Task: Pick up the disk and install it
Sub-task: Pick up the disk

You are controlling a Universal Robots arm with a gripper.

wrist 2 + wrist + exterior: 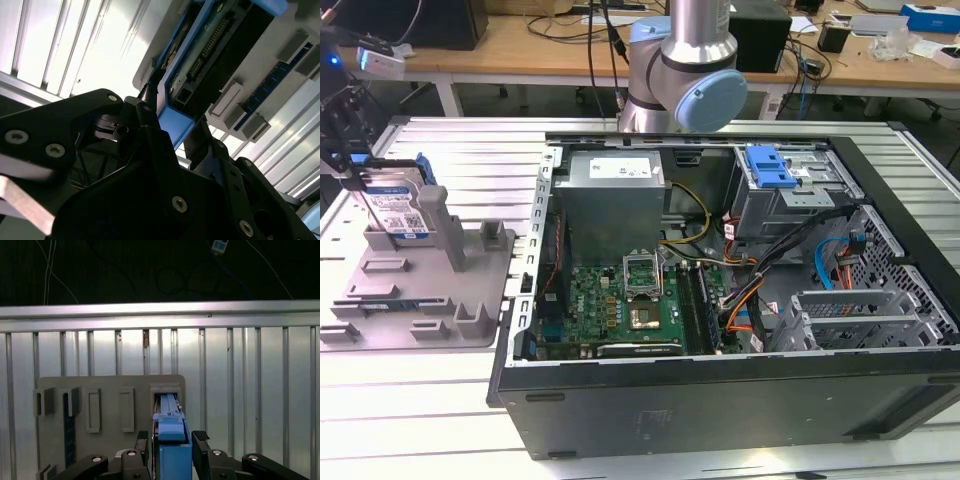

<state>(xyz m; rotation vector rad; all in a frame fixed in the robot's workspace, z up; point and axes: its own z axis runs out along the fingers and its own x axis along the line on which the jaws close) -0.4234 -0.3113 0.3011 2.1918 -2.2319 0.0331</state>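
On the ribbed metal table (450,150), to the exterior view's left of the computer case (720,400), the gripper (171,437) pinches the upright disk (395,205).

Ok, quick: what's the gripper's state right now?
Gripper: closed on the disk, which stands on edge at the grey holder.

Disk (392,205): silver body, white-and-blue label, blue edge frame. Claw (171,439): matte black, silver screw heads. Fixture tray (470,300): plain mid grey. Surface (410,420): silver-white metal, parallel ribbed stripes with dark grooves. Computer case (720,415): black outside, grey perforated panel inside. Circuit board (605,295): green, silver socket. Power supply box (615,200): grey, white label. Latch piece (770,168): all blue. Cables (745,300): orange, some yellow and blue. Arm (700,40): silver tube, pale blue joint cap (708,100).
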